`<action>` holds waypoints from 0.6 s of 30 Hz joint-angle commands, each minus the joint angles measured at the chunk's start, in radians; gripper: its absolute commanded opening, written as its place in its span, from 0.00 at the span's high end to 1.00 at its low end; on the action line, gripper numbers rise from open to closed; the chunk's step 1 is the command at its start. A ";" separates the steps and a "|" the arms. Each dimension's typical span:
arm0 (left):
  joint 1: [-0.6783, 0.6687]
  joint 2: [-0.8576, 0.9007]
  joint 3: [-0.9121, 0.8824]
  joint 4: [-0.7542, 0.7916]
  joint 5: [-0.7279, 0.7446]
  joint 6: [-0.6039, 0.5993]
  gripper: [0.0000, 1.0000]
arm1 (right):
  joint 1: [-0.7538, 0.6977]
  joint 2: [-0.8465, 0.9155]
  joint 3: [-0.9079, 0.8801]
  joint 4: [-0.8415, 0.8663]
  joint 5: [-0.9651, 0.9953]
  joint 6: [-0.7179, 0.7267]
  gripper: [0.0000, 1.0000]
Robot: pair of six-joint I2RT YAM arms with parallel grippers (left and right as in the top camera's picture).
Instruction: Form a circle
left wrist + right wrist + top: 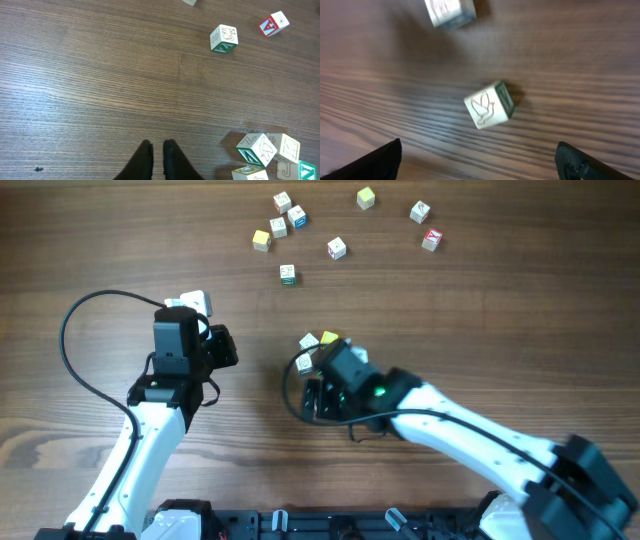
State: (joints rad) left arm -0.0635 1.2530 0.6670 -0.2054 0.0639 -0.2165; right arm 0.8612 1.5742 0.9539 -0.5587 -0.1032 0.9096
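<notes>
While the right arm hung over the circle (308, 341), I'd say the step in hand was the fiddly one: seating the last cube and closing up the ring. Right fingers (380, 162) were spread wide and held nothing. A bird cube (490, 111) lay free on the desk (450, 320) just ahead of the gap between them, with a second cube (449, 11) further off at the top edge. That view was blurry, so I couldn't tell how the bird cube sat against its neighbours. Left fingers (145, 160) were pinched together on nothing, well apart from the bunch.

Next move, my guess: either lift straight up without clipping anything, or close gently on the bird cube and tuck it in. These little blocks look light and would probably skate on the wood if bumped.

The circle itself sat mid-desk against the right wrist, well clear of the loose cubes (337, 247) scattered along the far side. From above, only a couple of white cubes and a yellow one peeked out past the arm. The left wrist view caught it bottom right: white cubes with line drawings and green edging, plus a green face cut off by the frame. More a tight clump than a clean ring, honestly.
</notes>
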 commanded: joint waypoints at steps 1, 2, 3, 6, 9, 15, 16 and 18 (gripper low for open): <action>0.005 0.006 0.007 0.002 -0.009 -0.002 0.86 | 0.027 0.105 0.000 0.005 0.028 -0.019 0.01; 0.005 0.006 0.007 0.002 -0.009 -0.002 0.85 | 0.023 0.121 0.000 0.000 0.027 -0.019 0.01; 0.005 0.006 0.007 0.002 -0.009 -0.002 0.84 | 0.021 0.130 0.000 -0.009 0.024 -0.019 0.00; 0.005 0.006 0.007 0.002 -0.009 -0.002 0.82 | 0.014 0.134 0.000 0.003 0.024 -0.031 0.00; 0.005 0.006 0.007 0.002 -0.009 -0.002 0.81 | 0.015 0.134 0.000 0.050 0.005 -0.088 0.02; 0.005 0.006 0.007 -0.003 -0.008 -0.002 0.80 | 0.014 0.134 0.000 0.083 0.029 -0.138 0.13; 0.005 0.006 0.007 -0.006 -0.005 -0.002 0.79 | 0.015 0.135 0.000 0.110 0.051 -0.151 0.18; 0.005 0.006 0.007 -0.009 -0.005 -0.002 0.78 | 0.018 0.137 0.000 0.121 0.050 -0.150 0.21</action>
State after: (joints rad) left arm -0.0635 1.2530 0.6670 -0.2100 0.0643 -0.2161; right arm 0.8803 1.7008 0.9531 -0.4568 -0.0910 0.7921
